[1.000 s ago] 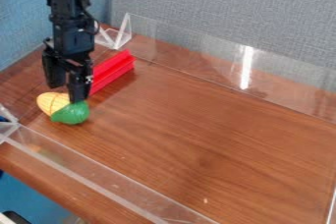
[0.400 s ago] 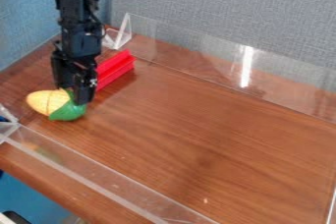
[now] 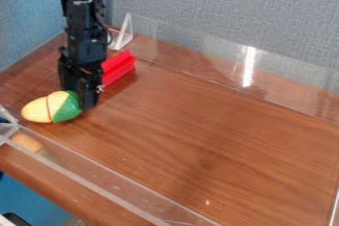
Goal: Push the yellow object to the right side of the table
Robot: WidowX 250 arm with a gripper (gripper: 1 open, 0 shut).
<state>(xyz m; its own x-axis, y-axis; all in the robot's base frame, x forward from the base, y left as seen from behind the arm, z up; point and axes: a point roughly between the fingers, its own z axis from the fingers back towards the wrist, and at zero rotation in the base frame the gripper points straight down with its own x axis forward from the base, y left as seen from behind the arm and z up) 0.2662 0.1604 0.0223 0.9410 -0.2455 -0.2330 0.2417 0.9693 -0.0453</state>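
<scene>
Tool (image 3: pixel 83 98) is down at the table (image 3: pixel 225 141), fingers partway closed and empty, just beside the yellow-and-green corn toy (image 3: pixel 54 108) at the far left. Contact stage; next, I judge, a steady sweep rightward, clear of the red block (image 3: pixel 117 69).

red block (image 3: pixel 117 70), blue-grey backdrop (image 3: pixel 225 7)

1. The yellow object (image 3: pixel 52 107) is yellow at one end, green at the other.
2. The block (image 3: pixel 115 69) is red.
3. The counter (image 3: pixel 212 121) is reddish-brown wood grain.
4. The claw (image 3: pixel 82 93) is black.
</scene>
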